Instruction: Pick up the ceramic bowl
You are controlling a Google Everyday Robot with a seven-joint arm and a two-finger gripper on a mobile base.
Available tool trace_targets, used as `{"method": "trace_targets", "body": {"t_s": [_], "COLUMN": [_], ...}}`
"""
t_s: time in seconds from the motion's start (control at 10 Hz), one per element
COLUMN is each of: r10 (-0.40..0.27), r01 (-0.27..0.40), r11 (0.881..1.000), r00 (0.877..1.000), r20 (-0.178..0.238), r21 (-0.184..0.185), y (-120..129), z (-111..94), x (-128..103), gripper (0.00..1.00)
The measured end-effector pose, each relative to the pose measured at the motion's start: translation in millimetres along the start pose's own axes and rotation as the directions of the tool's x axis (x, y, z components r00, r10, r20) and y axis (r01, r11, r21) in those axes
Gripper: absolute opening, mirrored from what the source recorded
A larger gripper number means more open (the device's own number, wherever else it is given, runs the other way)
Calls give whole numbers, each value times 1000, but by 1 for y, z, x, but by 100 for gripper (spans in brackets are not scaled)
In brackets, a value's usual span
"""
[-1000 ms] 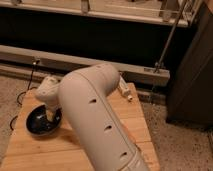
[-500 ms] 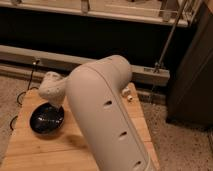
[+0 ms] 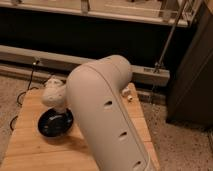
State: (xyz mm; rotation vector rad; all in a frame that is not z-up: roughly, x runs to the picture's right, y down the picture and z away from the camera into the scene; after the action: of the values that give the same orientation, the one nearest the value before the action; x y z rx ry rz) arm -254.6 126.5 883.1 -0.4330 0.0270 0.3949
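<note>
On the wooden table [image 3: 30, 145], left side, the ceramic bowl [image 3: 54, 124] is seen tilted, held by its rim, so it is judged not yet fully lifted. Big white arm [image 3: 107, 115] is bent across the middle of the view, its wrist lowered to the bowl's rim. Gripper [image 3: 61, 109] is placed at that rim.

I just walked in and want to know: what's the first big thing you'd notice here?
The big white robot arm fills the middle of the view, bending over a wooden table. Its gripper end reaches down on the left, holding the rim of the ceramic bowl, a shiny black bowl tilted on the table's left side. Behind the table runs a long pale rail against a dark wall.
</note>
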Motion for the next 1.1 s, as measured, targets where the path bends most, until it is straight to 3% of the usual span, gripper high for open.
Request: {"method": "trace_targets", "body": {"t_s": [0.2,0.3,0.4,0.5,0.7,0.9,1.1], "r10": [1,11,26,47,69,86,96], "r01": [-1,-11,-24,-42,-60,-62,-54], "r11": [1000,1000,999,998,997,993,989], "r00": [1000,1000,999,993,975,956,946], "r20": [-7,14,48,112,210,280,311], "r21": [-7,-19,-32,-41,-52,-96,-141], "y": [3,2,2,-5,-15,-12,-8], "z": [2,-4,-13,-34,-74,-109,-125], "x": [1,-2,-7,-13,-11,3,17], "gripper": [0,0,0,0,0,0,0]}}
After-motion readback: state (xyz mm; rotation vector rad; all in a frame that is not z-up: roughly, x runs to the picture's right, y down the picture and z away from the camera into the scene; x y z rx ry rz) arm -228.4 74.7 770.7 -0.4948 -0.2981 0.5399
